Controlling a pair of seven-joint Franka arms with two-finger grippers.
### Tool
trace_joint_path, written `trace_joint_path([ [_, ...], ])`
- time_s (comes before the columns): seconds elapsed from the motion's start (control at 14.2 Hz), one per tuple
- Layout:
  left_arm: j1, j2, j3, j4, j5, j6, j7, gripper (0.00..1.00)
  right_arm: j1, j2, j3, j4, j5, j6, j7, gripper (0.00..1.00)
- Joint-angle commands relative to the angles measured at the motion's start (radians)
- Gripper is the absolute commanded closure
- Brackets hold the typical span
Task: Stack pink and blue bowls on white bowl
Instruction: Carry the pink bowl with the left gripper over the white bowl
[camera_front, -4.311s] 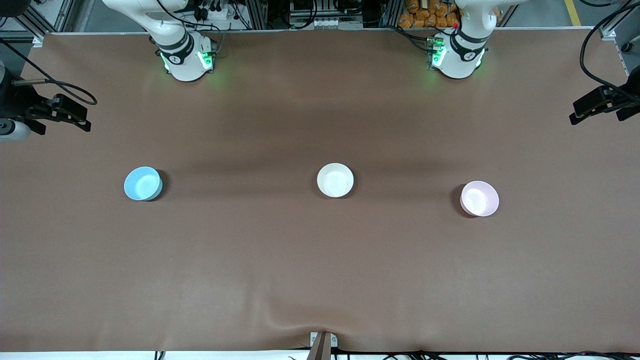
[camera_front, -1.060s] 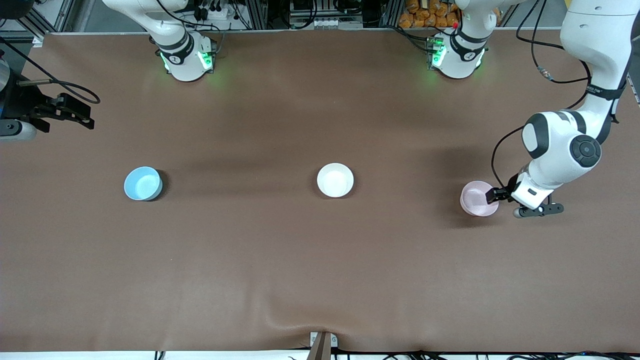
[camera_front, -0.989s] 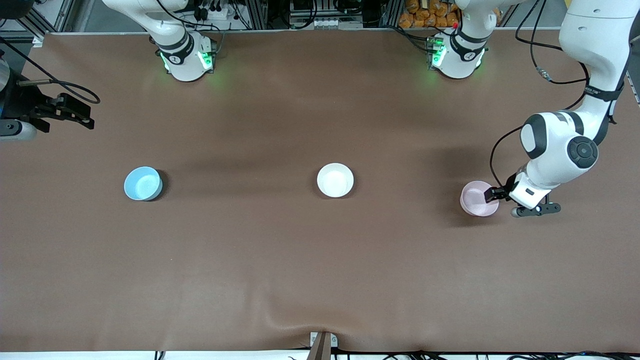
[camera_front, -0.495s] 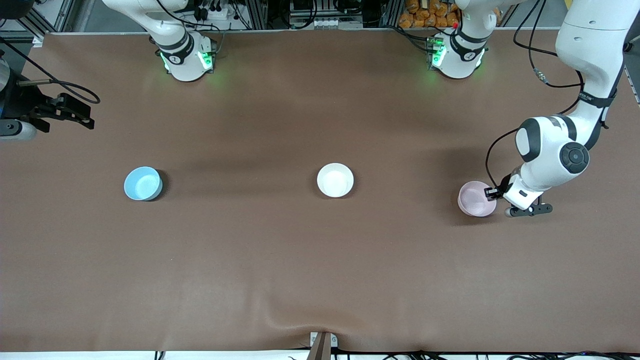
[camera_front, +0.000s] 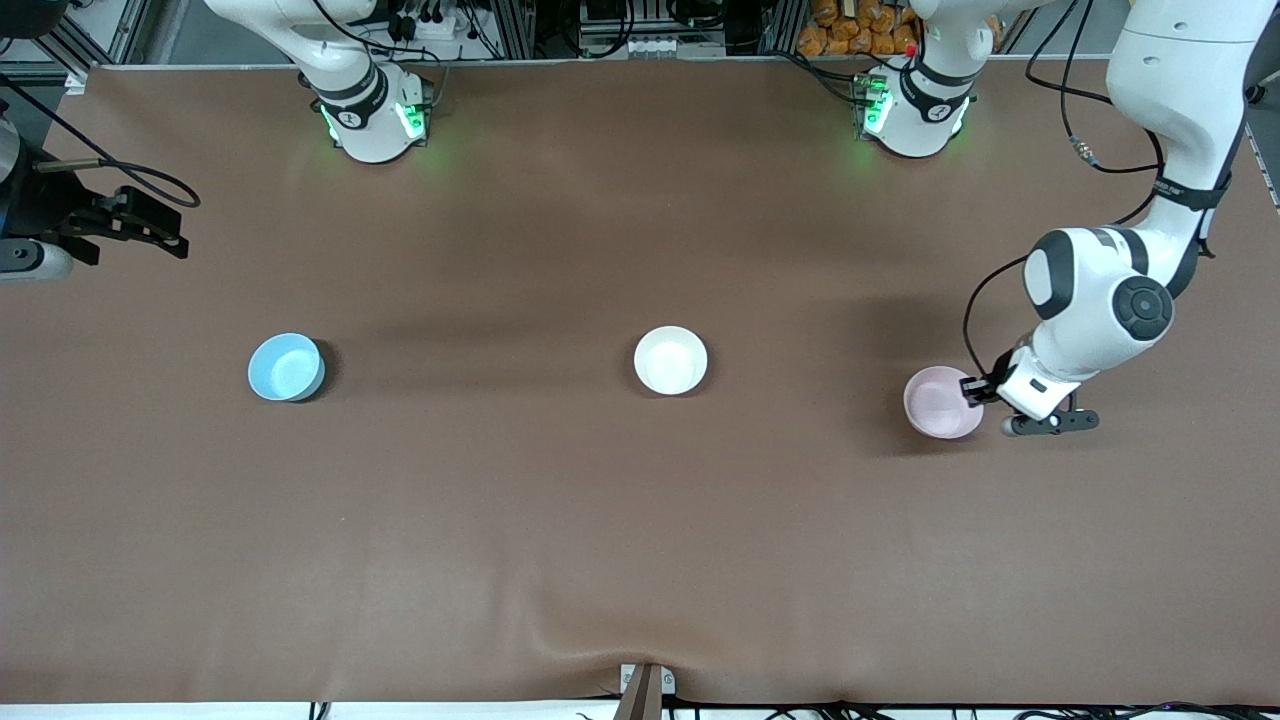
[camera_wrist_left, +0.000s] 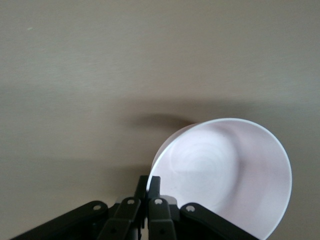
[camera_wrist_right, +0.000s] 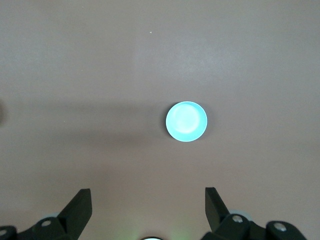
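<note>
The pale pink bowl (camera_front: 940, 402) is at the left arm's end of the table. My left gripper (camera_front: 972, 388) is shut on its rim, one finger inside and one outside; the left wrist view shows the gripper (camera_wrist_left: 149, 181) pinching the bowl (camera_wrist_left: 225, 175), which looks tilted. The white bowl (camera_front: 670, 359) sits mid-table. The light blue bowl (camera_front: 286, 367) sits toward the right arm's end. My right gripper (camera_front: 165, 228) waits open and empty high over that end of the table; its wrist view shows the gripper (camera_wrist_right: 147, 207) well above the blue bowl (camera_wrist_right: 186, 121).
The brown table cover has a raised wrinkle (camera_front: 600, 630) near the front edge, by a small bracket (camera_front: 645, 685). The two arm bases (camera_front: 375, 120) (camera_front: 915, 110) stand along the back edge.
The left arm came in from the table's end, closed on the pink bowl's rim, and has shifted the bowl slightly toward the white bowl. The right arm has not moved.
</note>
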Motion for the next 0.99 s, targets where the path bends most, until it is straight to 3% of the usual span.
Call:
trace_joint_path([
  [0.0,-0.001,-0.064,-0.072,-0.002,-0.011,-0.057,-0.111,1.0,-0.018,-0.005,0.01,0.0,0.015,-0.006,-0.008,0.0],
  [0.42,-0.039,-0.046,-0.241,0.054,-0.014,-0.06,-0.436,1.0,-0.019,-0.005,0.009,0.0,0.015,-0.017,-0.01,0.0],
  [0.92,-0.205,-0.021,-0.243,0.162,-0.013,-0.06,-0.63,1.0,-0.019,-0.005,0.01,0.0,0.015,-0.015,-0.01,0.0],
])
